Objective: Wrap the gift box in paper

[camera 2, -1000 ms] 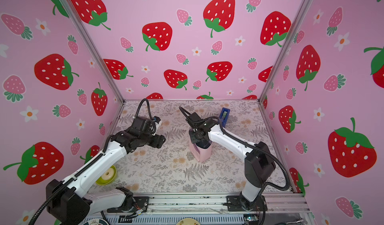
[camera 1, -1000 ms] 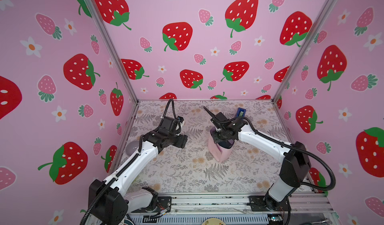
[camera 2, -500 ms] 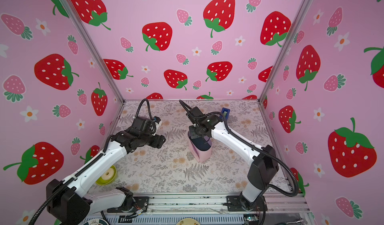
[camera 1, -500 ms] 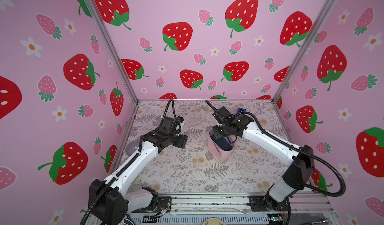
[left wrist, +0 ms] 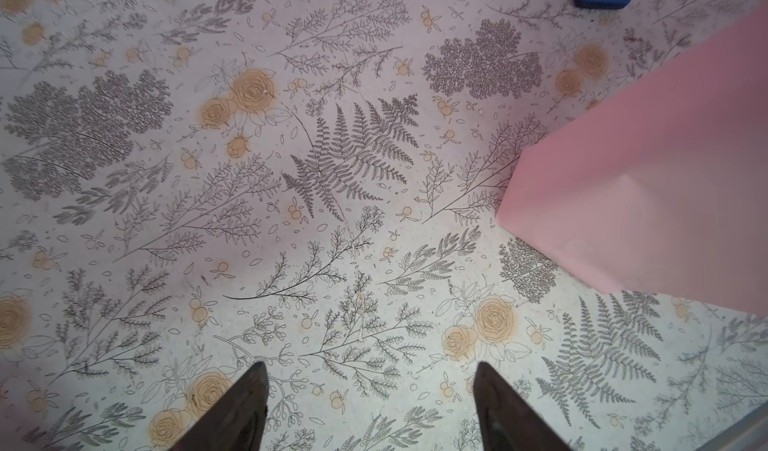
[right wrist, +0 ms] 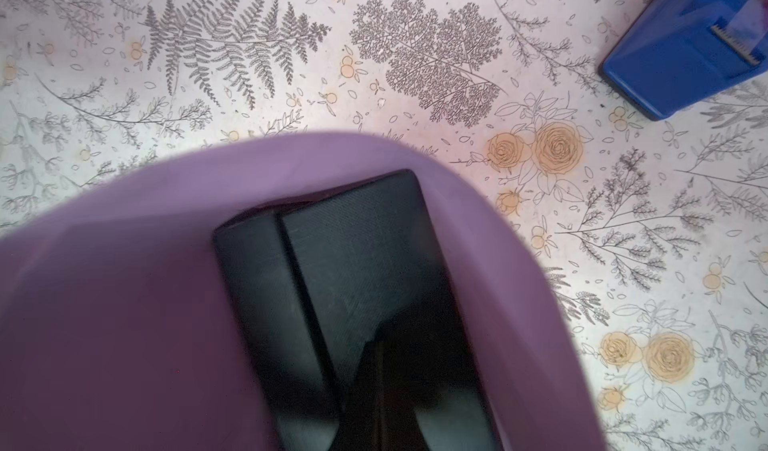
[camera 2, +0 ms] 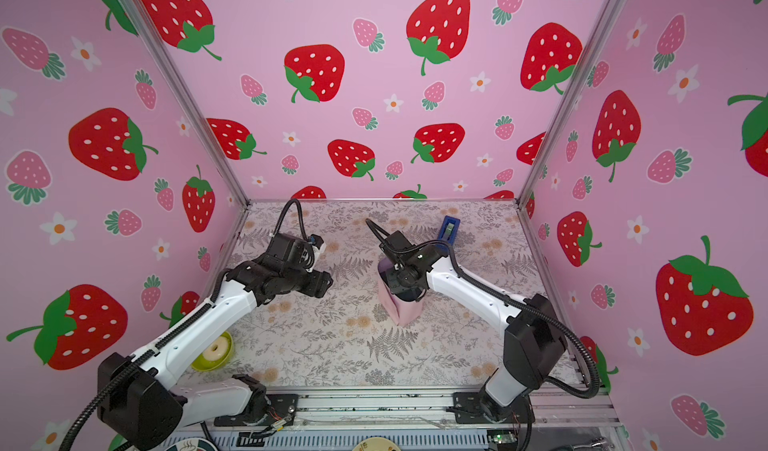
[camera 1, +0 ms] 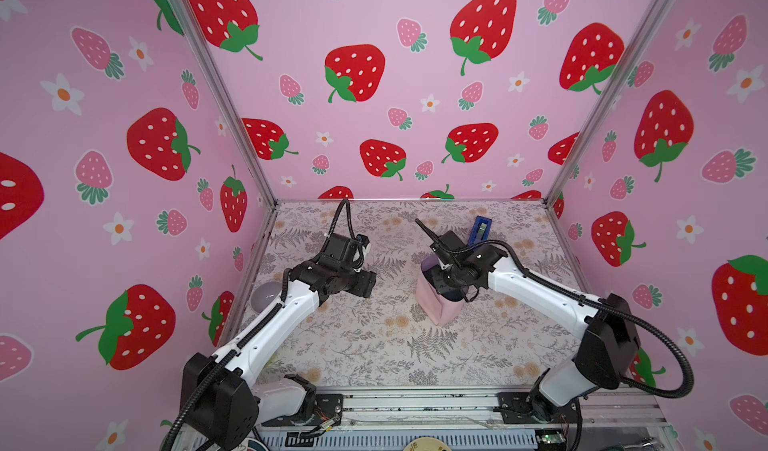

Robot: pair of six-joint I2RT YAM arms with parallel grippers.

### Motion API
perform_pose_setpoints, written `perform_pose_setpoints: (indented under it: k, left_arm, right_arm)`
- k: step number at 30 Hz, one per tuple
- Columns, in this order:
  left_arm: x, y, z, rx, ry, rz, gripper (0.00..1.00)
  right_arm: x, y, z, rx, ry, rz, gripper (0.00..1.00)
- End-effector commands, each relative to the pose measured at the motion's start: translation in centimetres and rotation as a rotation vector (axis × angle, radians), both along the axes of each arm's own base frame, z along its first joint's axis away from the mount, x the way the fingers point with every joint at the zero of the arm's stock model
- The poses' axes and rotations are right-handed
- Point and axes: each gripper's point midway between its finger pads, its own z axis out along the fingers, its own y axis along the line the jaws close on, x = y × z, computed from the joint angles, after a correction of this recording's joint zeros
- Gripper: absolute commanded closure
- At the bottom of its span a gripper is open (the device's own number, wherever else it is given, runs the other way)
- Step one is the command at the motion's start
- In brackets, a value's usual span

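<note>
The box [right wrist: 353, 270] is being enclosed by the paper [camera 1: 434, 303], which is being borne by the table [camera 1: 374, 345] right of centre; behind it, the tape dispenser [camera 1: 480, 229] is being borne too.

Two white robot arms with black joints
The left arm [camera 1: 286, 311] and right arm [camera 1: 540, 293] wear smooth white shells, black joint housings and ribbed black cables [camera 1: 690, 376]; the left pincer [left wrist: 370, 372] has dark, tapered fingers [left wrist: 237, 407].
</note>
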Motion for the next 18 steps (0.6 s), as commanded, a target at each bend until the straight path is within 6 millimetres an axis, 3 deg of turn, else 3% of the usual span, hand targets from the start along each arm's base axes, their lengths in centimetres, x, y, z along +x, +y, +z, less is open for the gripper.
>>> perform_pose_setpoints:
  k: [1,5,8,11,13,18]
  left_arm:
    - [1.0,-1.5,0.4,-0.067,0.030,-0.002,0.24]
    - [2.9,-4.7,1.0,-0.191,0.071,-0.040,0.31]
    - [4.7,-7.1,0.7,-0.257,0.122,-0.068,0.39]
    - [6.4,-9.6,-0.3,-0.293,0.186,-0.104,0.51]
    - [7.2,-11.2,-1.4,-0.304,0.238,-0.125,0.58]
    - [7.7,-14.1,-4.2,-0.330,0.361,-0.168,0.68]
  right_arm:
    - [0.3,-0.7,4.4,0.047,-0.049,-0.044,0.94]
    - [0.5,-3.4,8.7,0.146,-0.120,-0.126,0.90]
    - [-0.1,-7.0,8.9,0.203,-0.126,-0.220,0.89]
    - [-1.2,-10.0,6.3,0.253,-0.080,-0.294,0.88]
    - [-2.3,-10.5,3.5,0.329,-0.022,-0.317,0.89]
    - [-5.0,-7.3,-1.7,0.576,0.148,-0.276,0.89]
